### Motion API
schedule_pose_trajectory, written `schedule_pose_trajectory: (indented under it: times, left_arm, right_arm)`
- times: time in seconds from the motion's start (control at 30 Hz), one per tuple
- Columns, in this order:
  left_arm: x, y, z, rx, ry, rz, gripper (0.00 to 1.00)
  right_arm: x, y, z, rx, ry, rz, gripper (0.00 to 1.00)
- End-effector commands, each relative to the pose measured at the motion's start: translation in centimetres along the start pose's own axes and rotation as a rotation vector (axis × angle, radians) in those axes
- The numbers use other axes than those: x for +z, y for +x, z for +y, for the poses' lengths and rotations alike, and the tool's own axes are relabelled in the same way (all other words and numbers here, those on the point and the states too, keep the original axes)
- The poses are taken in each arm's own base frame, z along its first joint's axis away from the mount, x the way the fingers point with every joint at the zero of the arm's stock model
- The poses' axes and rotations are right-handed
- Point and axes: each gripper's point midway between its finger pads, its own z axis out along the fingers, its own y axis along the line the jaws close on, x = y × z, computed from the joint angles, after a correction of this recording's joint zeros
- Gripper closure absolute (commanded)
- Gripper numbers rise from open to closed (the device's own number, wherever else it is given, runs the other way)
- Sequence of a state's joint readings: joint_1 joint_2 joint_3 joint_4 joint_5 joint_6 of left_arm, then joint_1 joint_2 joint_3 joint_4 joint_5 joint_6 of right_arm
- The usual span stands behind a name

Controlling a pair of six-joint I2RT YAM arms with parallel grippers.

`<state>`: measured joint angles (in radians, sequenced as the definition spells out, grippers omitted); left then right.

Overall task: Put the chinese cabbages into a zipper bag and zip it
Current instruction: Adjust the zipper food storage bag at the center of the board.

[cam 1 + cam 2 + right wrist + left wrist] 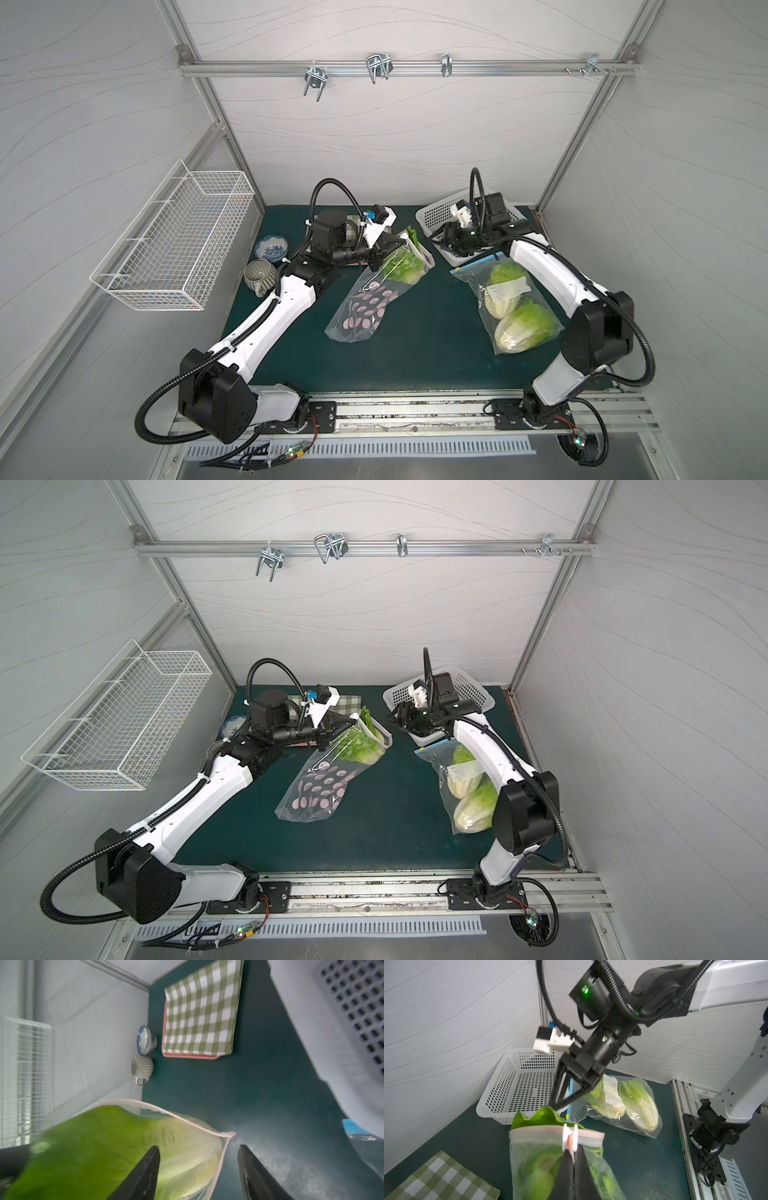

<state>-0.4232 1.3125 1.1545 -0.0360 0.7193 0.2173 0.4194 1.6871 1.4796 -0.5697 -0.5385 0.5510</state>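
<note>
A clear zipper bag (370, 307) with pink dots lies mid-table, its mouth lifted. One chinese cabbage (405, 266) sits in it, green leaves poking out of the top (537, 1120). My left gripper (572, 1151) is shut on the bag's white slider (570, 1138) at the pink zip strip. My right gripper (198, 1147) is open near the mouth's far corner, still short of the bag, with nothing between its fingers. Two more cabbages (505, 282) (528, 328) lie in a second clear bag (652, 1132) by the right arm.
A white perforated basket (440, 212) stands behind the right gripper. A green checked cloth on a pink tray (199, 1012) lies at the back. At the left edge are a blue-white bowl (272, 247) and a ribbed cup (259, 276). A wire basket (174, 245) hangs on the left wall.
</note>
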Motion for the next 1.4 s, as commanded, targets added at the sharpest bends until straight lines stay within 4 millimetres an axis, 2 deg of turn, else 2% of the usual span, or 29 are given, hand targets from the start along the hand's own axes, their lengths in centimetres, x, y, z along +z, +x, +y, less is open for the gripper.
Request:
schedule_pose_trajectory:
  times: [0.0, 0.1, 0.23, 0.43, 0.63, 0.83, 0.9, 0.97, 1.03, 1.1, 1.17, 1.37]
  left_arm:
    - [-1.2, -3.1, -1.0, 0.119, 0.02, -0.091, 1.0]
    - [-1.2, -3.3, -1.2, 0.114, 0.032, -0.101, 1.0]
    - [-1.3, -3.4, -1.3, 0.112, 0.038, -0.102, 1.0]
    - [-1.6, -3.4, -1.8, 0.109, 0.045, -0.103, 1.0]
    - [-1.5, -3.4, -1.8, 0.104, 0.052, -0.102, 1.0]
    - [-1.7, -3.1, -1.9, 0.11, 0.05, -0.093, 1.0]
    - [-1.6, -2.8, -1.9, 0.109, 0.048, -0.089, 1.0]
    - [-1.6, -2.8, -1.9, 0.111, 0.049, -0.09, 1.0]
    - [-1.5, -3.0, -1.8, 0.112, 0.048, -0.094, 1.0]
    - [-1.5, -3.2, -1.8, 0.108, 0.051, -0.096, 1.0]
    - [-1.6, -3.4, -1.8, 0.108, 0.048, -0.099, 1.0]
    - [-2.1, -3.9, -1.7, 0.115, 0.019, -0.102, 1.0]
  right_arm:
    - [1.4, 2.1, -0.9, 0.015, -0.014, 0.109, 0.39]
    - [1.6, 3.2, -2.2, 0.02, 0.004, 0.143, 0.43]
    - [1.0, 3.5, -3.5, 0.041, 0.013, 0.12, 0.51]
    - [2.0, 5.1, -0.8, -0.002, -0.095, 0.199, 0.52]
    - [2.1, 5.2, -0.7, 0.011, -0.098, 0.191, 0.6]
    - [-0.9, 3.6, 0.9, -0.041, -0.071, 0.109, 0.55]
    - [-1.2, 3.7, 1.5, -0.056, -0.066, 0.112, 0.55]
    - [-0.5, 4.7, 1.9, -0.064, -0.067, 0.144, 0.55]
    - [1.0, 6.0, 1.2, -0.058, -0.056, 0.185, 0.56]
    - [2.3, 6.6, 0.4, -0.026, -0.057, 0.207, 0.62]
    - [2.9, 6.3, 0.2, -0.015, -0.071, 0.198, 0.69]
    - [2.5, 4.4, 0.4, -0.031, -0.078, 0.153, 0.92]
